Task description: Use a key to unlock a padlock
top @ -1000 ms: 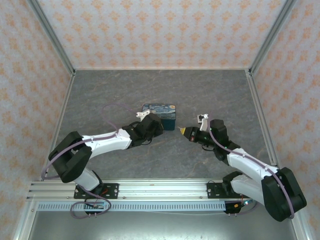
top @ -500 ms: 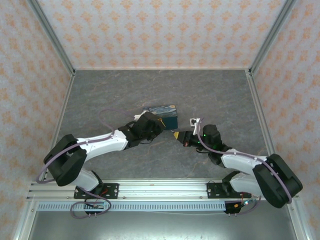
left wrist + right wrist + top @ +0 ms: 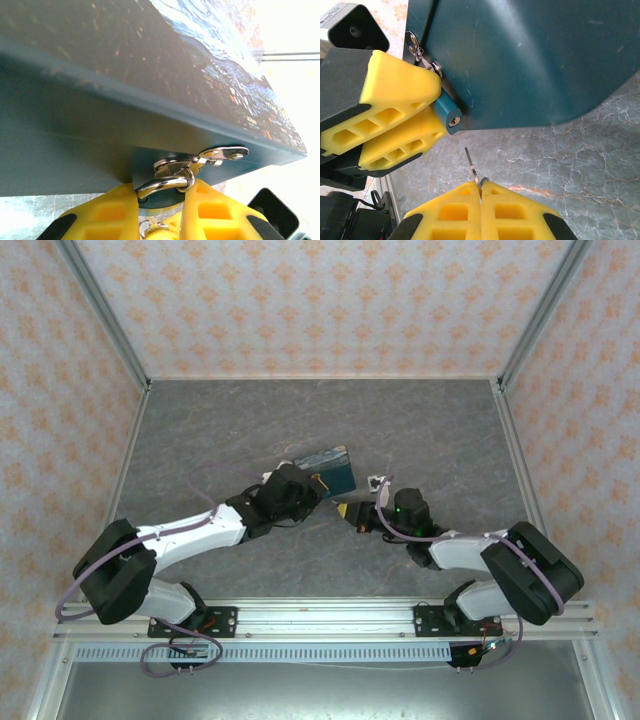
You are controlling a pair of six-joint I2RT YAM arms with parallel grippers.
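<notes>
The padlock (image 3: pixel 447 113), a tiny teal block with a brass keyhole facing me, hangs from a silver hasp (image 3: pixel 220 153) on the blue swirl-painted tin (image 3: pixel 330 462). My left gripper (image 3: pixel 160 194) is shut on the padlock body (image 3: pixel 161 198), its yellow fingers (image 3: pixel 395 97) on either side below the steel shackle (image 3: pixel 167 182). My right gripper (image 3: pixel 480 186) is shut on a thin key (image 3: pixel 471 162) whose blade points up toward the keyhole and stops a short gap below it. In the top view the right gripper (image 3: pixel 347 511) sits just right of the left gripper (image 3: pixel 318 483).
The tin's dark teal side (image 3: pixel 530 60) looms close above the key, tilted off the grey marbled floor (image 3: pixel 560 160). Patterned walls (image 3: pixel 320 300) enclose the table on three sides. An aluminium rail (image 3: pixel 320 615) runs along the near edge.
My right gripper has moved left with the key, closing in on the padlock. The left gripper has shifted slightly and the tin has turned and tilted with it.
</notes>
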